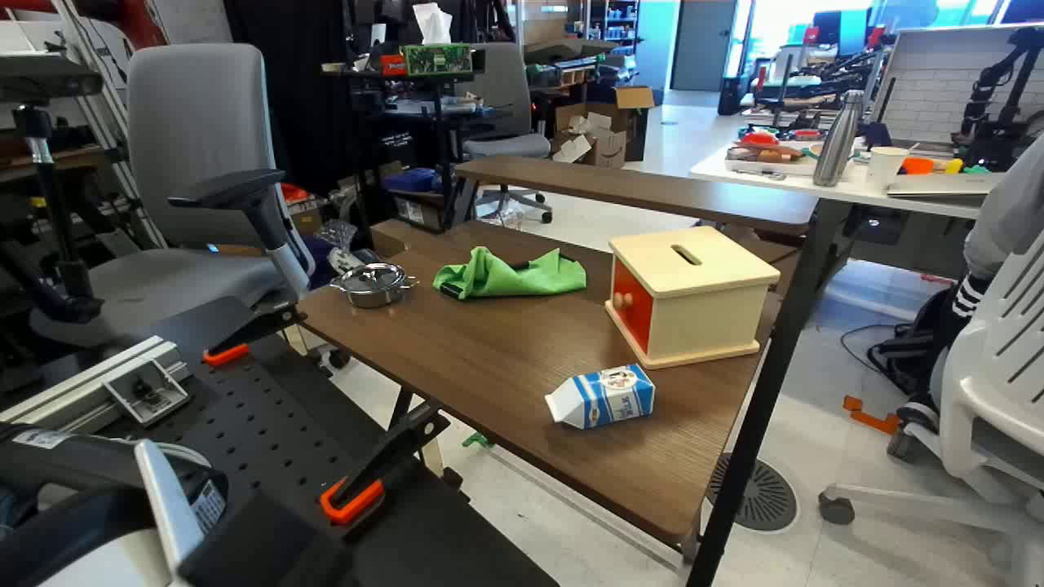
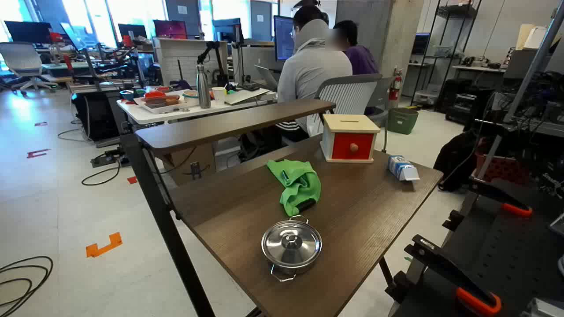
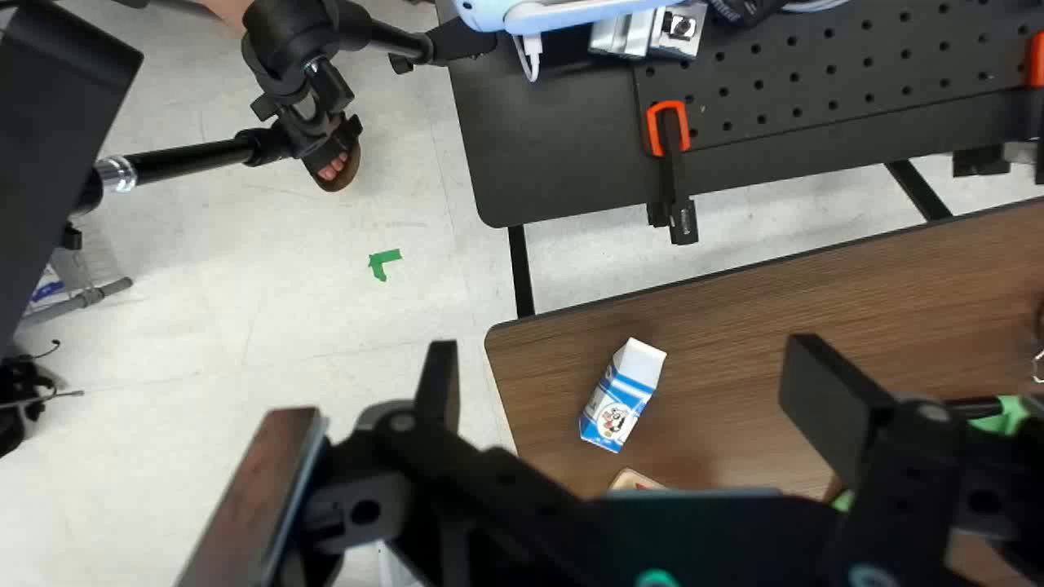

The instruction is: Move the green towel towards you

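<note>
black gripper (image 3: 626,383) in wrist view, blocky flat-faced fingers (image 3: 828,408), angular links (image 3: 481,477), round grey pivots (image 3: 402,421), dark round holes (image 3: 365,512), teal dot (image 3: 656,578) on dark housing (image 3: 693,530)

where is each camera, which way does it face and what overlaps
In an exterior view: raised near the black bench, facing diagonally across the brown table; no robot part clearly shows.
In an exterior view: beyond the end with the pot, facing along the table; no robot part clearly shows.
Wrist view: on the wrist, facing down over the carton; fingers show, apart.
Both exterior views share the green towel, pot, carton and wooden box.
</note>
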Controlling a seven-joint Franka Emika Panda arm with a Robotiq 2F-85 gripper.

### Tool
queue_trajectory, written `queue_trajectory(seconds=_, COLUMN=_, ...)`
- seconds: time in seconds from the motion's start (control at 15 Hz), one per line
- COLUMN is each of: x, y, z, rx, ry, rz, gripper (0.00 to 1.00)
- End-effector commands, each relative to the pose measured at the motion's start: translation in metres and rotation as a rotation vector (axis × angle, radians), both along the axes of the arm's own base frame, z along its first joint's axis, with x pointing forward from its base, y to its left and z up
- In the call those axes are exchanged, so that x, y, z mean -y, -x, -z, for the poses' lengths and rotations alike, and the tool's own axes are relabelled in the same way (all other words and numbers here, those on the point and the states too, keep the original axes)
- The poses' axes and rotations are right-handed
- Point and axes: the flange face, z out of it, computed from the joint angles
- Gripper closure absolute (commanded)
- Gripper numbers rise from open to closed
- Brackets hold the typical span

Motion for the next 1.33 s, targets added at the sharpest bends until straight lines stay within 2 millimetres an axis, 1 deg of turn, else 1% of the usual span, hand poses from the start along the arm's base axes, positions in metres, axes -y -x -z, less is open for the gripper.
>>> queue_trajectory(seconds=0.0, x=0.0, y=0.0, z=0.0, rx=-0.001, ry=0.0, rz=0.0, gripper=0.0)
queue_trajectory(seconds=0.53, x=0.0, y=0.0, z=0.0, rx=0.0, ry=0.0, rz=0.0, gripper=0.0)
queue_trajectory(seconds=0.67, x=-0.008, y=-0.004, z=0.005, rx=0.01, ry=-0.009, rz=-0.01, gripper=0.0)
queue_trajectory(seconds=0.8, x=-0.024, y=-0.012, z=0.014, rx=0.008, ry=-0.008, rz=-0.037, gripper=0.0)
queue_trajectory(seconds=0.93, x=-0.042, y=-0.027, z=0.027, rx=0.015, ry=-0.031, rz=-0.091, gripper=0.0)
queue_trajectory(seconds=1.13, x=-0.074, y=-0.058, z=0.048, rx=0.055, ry=-0.038, rz=-0.146, gripper=0.0)
queue_trajectory(seconds=1.27, x=-0.095, y=-0.084, z=0.066, rx=0.084, ry=-0.046, rz=-0.181, gripper=0.0)
